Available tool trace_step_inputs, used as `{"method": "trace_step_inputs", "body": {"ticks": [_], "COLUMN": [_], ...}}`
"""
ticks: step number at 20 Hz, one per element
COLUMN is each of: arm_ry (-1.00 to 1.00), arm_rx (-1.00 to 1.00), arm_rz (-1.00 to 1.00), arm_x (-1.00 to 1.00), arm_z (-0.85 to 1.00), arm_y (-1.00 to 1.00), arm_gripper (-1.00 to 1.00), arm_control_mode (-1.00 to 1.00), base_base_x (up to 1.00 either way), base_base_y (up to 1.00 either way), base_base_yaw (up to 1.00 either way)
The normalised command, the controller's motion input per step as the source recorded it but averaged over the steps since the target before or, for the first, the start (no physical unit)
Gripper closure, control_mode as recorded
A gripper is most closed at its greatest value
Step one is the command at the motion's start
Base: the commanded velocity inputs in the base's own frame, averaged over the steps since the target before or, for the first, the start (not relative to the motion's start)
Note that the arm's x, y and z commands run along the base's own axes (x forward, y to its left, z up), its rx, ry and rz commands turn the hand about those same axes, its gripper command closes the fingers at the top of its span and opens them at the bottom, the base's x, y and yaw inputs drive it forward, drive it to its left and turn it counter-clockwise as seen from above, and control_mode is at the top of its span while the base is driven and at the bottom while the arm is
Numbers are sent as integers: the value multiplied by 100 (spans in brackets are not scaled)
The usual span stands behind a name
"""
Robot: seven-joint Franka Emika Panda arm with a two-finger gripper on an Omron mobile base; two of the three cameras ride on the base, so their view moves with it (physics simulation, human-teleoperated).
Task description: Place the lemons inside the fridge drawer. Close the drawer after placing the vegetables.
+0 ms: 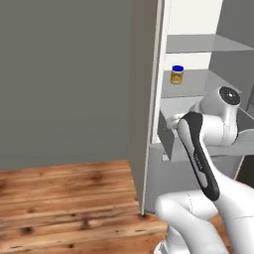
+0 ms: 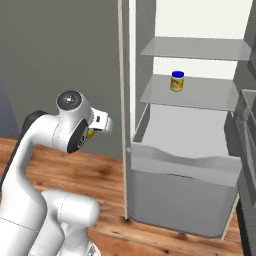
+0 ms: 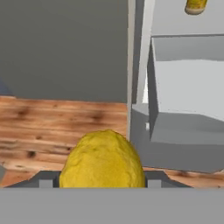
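A bumpy yellow lemon (image 3: 103, 159) sits between the fingertips of my gripper (image 3: 100, 181), which is shut on it. From the right base view the gripper (image 2: 100, 123) hangs in the air left of the fridge (image 2: 125, 100), with a sliver of the lemon (image 2: 90, 134) showing under the hand. The fridge drawer (image 2: 180, 162) is pulled out, open at the top, and no fruit shows inside it. In the hand view the drawer (image 3: 183, 131) lies ahead and to the right of the lemon. The left base view has the drawer (image 1: 171, 136) partly behind my arm.
A yellow jar with a blue lid (image 2: 177, 81) stands on a translucent shelf (image 2: 200, 95) above the drawer. The open fridge door (image 2: 246, 130) stands at the far right. Wooden floor (image 1: 64, 198) and a grey wall (image 1: 64, 74) lie to the left.
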Motion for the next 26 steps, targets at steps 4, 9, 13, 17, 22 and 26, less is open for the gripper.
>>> {"method": "trace_step_inputs", "body": {"ticks": [4,9,13,17,22,26], "arm_ry": [0,0,0,0,0,0], "arm_rx": [0,0,0,0,0,0], "arm_rz": [0,0,0,0,0,0], "arm_x": [0,0,0,0,0,1], "arm_z": [0,0,0,0,0,0], "arm_y": [0,0,0,0,0,0], "arm_gripper": [100,100,100,100,100,100], "arm_control_mode": [100,100,100,100,100,-100], "base_base_x": [51,44,46,46,41,14], "base_base_y": [-66,-58,-49,-42,-33,-13], "base_base_yaw": [-13,-9,-7,-5,-2,0]}}
